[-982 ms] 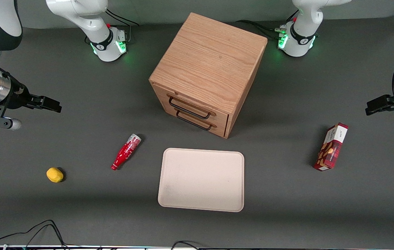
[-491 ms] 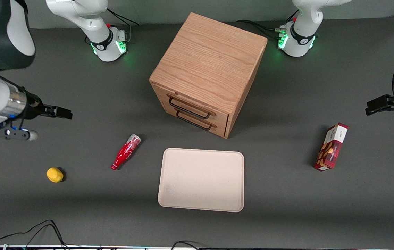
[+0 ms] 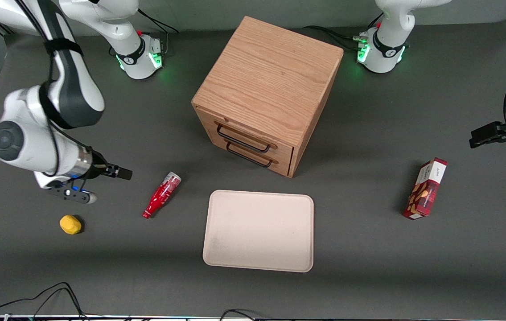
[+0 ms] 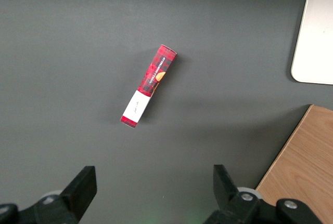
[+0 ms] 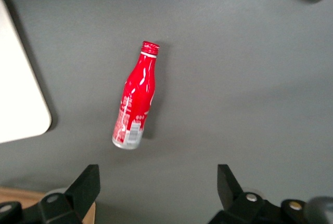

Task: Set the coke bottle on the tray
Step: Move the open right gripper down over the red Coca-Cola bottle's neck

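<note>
The coke bottle (image 3: 161,195) lies on its side on the dark table, a small red bottle with its cap pointing toward the front camera. It also shows in the right wrist view (image 5: 135,104). The beige tray (image 3: 259,230) lies flat beside it, toward the parked arm's end, and holds nothing; its rounded corner shows in the right wrist view (image 5: 21,94). My right gripper (image 3: 121,173) hovers beside the bottle, toward the working arm's end, apart from it. In the right wrist view the gripper (image 5: 157,180) is open and empty, with the bottle ahead of its fingers.
A wooden two-drawer cabinet (image 3: 266,89) stands farther from the front camera than the tray. A yellow lemon-like object (image 3: 70,224) lies near the working arm's end of the table. A red snack box (image 3: 426,188) lies toward the parked arm's end.
The right arm has swung in from the table's end, bringing the gripper closer to the bottle and nearer the front camera. The bottle and tray have not moved.
</note>
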